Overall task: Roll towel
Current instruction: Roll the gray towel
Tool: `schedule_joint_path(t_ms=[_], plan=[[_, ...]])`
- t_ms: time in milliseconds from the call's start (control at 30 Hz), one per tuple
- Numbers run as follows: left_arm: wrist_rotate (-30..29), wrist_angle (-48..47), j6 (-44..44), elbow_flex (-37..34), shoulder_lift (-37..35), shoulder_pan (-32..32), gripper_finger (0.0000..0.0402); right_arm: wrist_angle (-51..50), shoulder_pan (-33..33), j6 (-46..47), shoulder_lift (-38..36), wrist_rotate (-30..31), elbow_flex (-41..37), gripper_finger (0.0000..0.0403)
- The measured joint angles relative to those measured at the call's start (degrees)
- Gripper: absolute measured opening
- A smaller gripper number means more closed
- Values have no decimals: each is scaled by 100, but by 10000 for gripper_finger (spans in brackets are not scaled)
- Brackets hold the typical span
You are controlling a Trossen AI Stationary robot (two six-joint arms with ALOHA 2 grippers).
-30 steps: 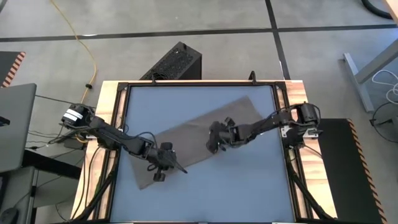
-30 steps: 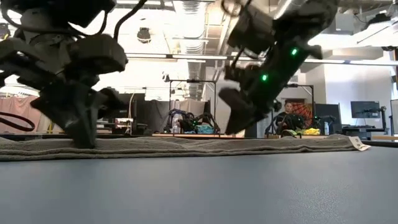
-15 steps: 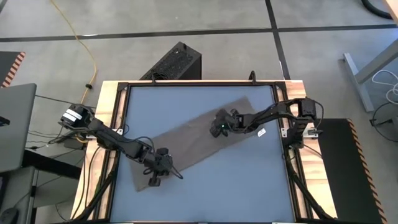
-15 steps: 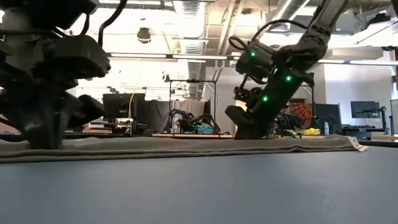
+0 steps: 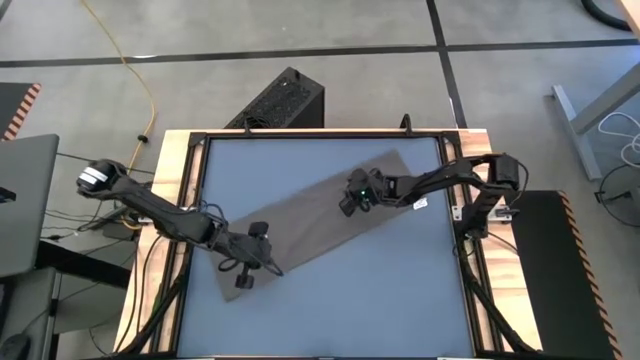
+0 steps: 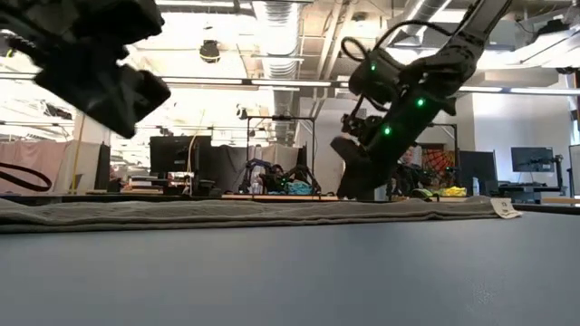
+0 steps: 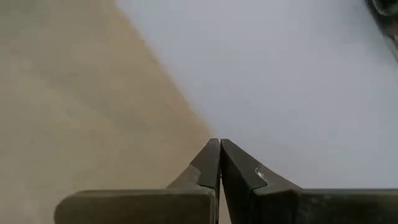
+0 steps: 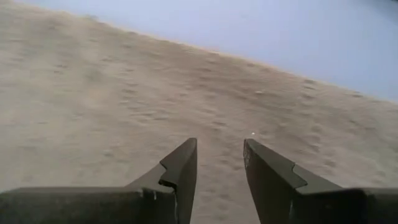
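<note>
From above: one towel (image 5: 325,217), taupe, folded flat into a long diagonal strip across the grey table (image 5: 400,290), its small white tag (image 5: 421,205) at the end nearer the right arm. Two arms. Left gripper (image 5: 262,262) sits at the towel's near edge toward its lower end, fingers pressed together, nothing between them. Right gripper (image 5: 350,198) hangs over the upper half of the cloth, having swung toward the far end over the last second; the tag, covered a second ago, now shows. Judgement: no roll has been started, both arms are still taking position.

At table height: one towel (image 6: 245,214), a low flat band, tag (image 6: 501,207) at its right end. Left gripper's housing has risen clear of the cloth since half a second ago; right gripper (image 6: 355,186) is down near the towel, contact unclear.

Left wrist: one closed pair of fingers (image 7: 244,177), empty, over the towel's (image 7: 74,112) edge where it meets the table.

Right wrist: fingers (image 8: 180,165) parted, empty, towel (image 8: 124,93) directly below.
</note>
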Motion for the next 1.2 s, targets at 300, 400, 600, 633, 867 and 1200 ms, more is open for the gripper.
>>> schedule_joint_path(t_ms=[300,400,600,633,867,1200], plan=[[-392,-338,172,-15,431,382,0,-4,696,155,-219,-577,0,157],[-392,-203,355,-7,727,531,0,22,1128,310,-219,-577,0,157],[-382,-187,564,-34,1021,807,0,60,2148,654,-197,46,0,157],[-371,-47,575,-114,1012,837,0,40,2306,711,-191,316,0,157],[-115,1980,187,-1443,496,1227,0,-87,2929,887,-188,1255,0,157],[-94,2249,-133,-1885,361,1419,0,-118,2749,1182,398,2173,-17,141]])
